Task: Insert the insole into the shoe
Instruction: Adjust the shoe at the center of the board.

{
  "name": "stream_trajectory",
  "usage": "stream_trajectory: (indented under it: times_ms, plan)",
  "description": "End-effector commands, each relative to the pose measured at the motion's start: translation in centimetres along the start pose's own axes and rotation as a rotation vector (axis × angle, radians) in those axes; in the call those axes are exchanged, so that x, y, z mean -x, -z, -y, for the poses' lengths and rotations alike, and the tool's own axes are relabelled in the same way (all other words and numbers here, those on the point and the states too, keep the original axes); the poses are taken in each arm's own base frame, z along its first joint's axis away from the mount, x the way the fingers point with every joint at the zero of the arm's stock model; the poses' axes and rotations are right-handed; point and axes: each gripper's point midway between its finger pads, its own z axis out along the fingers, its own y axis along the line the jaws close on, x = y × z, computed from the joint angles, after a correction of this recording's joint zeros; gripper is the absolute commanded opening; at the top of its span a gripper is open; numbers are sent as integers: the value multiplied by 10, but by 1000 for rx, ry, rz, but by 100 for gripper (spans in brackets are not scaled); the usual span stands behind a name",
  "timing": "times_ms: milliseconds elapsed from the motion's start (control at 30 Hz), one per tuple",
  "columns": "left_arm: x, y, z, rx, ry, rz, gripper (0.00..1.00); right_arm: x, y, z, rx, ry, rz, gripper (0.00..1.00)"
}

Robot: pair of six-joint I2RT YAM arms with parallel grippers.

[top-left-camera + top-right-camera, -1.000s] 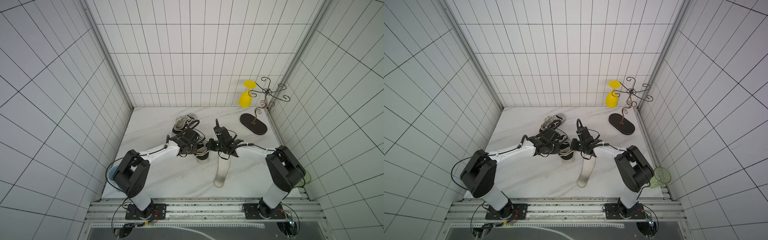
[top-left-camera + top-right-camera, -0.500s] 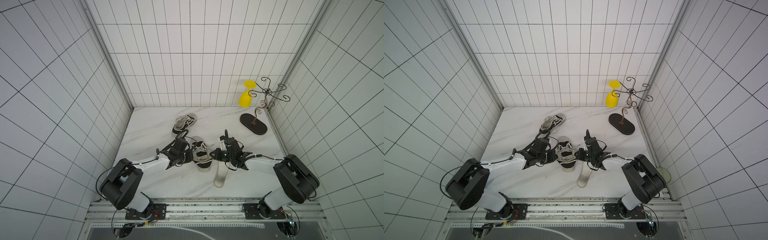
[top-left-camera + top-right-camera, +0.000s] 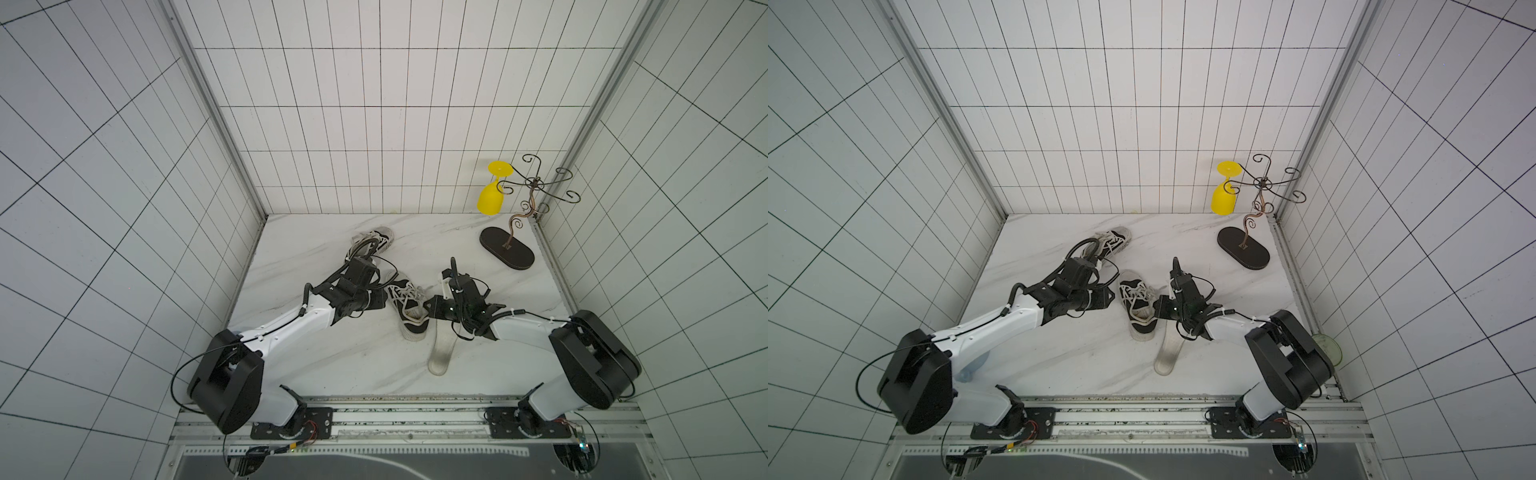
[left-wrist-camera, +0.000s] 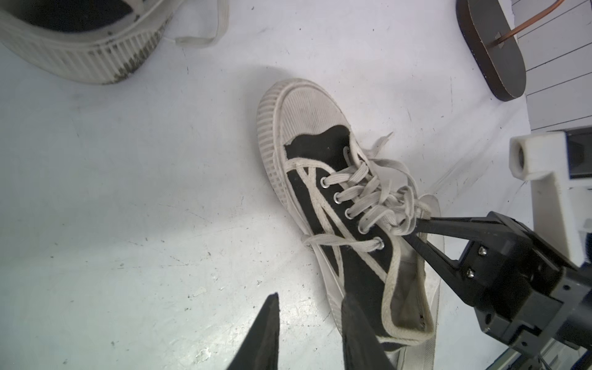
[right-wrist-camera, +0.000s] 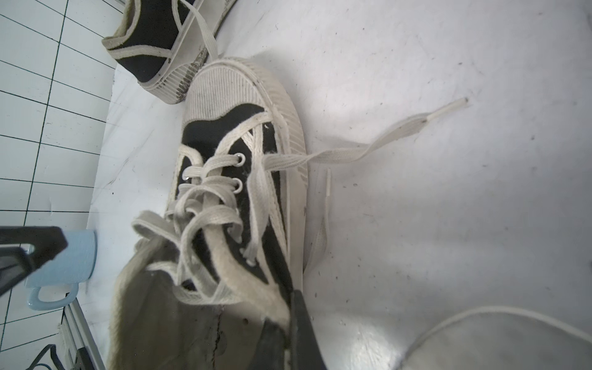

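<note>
The right gripper (image 4: pixel 415 230) clamps the black canvas sneaker (image 4: pixel 320 166) by its collar, probably steadying it. The left gripper (image 4: pixel 310 298) gapes, empty. The pale flat insole (image 3: pixel 441 353) lies beside the clamped fingers.

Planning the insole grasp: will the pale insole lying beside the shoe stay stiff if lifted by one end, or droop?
Probably droops: the insole looks thin and lies flat on the table. Likely light, so a push should slide it. Its face looks smooth, so a pinch may slip.
</note>
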Motion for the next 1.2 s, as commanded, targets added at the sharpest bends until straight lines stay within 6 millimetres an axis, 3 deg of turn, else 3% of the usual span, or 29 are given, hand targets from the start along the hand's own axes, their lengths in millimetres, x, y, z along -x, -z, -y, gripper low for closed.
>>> stream_trajectory:
  times_ms: [0, 67, 133, 233, 333, 567, 867, 1167]
  plan:
    - [27, 28, 33, -76, -140, 69, 33, 34, 3, -19, 25, 48, 98, 0]
    - [34, 33, 78, -213, -237, 78, 34, 39, 8, -25, 46, 60, 123, 0]
    - [27, 26, 107, -284, -318, 49, 34, 43, 11, -30, 68, 69, 143, 0]
    - [6, -2, 122, -330, -394, -33, 32, 45, 10, -36, 97, 72, 147, 0]
    - [-5, -26, 109, -253, -449, -93, 27, 46, 8, -40, 121, 70, 150, 0]
    - [-22, -63, 77, -138, -601, -174, 22, 42, 3, -40, 139, 76, 141, 0]
    - [-26, -84, 54, -16, -694, -213, 34, 44, 1, -39, 146, 75, 138, 0]
    - [-26, -112, 43, 119, -776, -214, 46, 44, -3, -40, 162, 80, 129, 0]
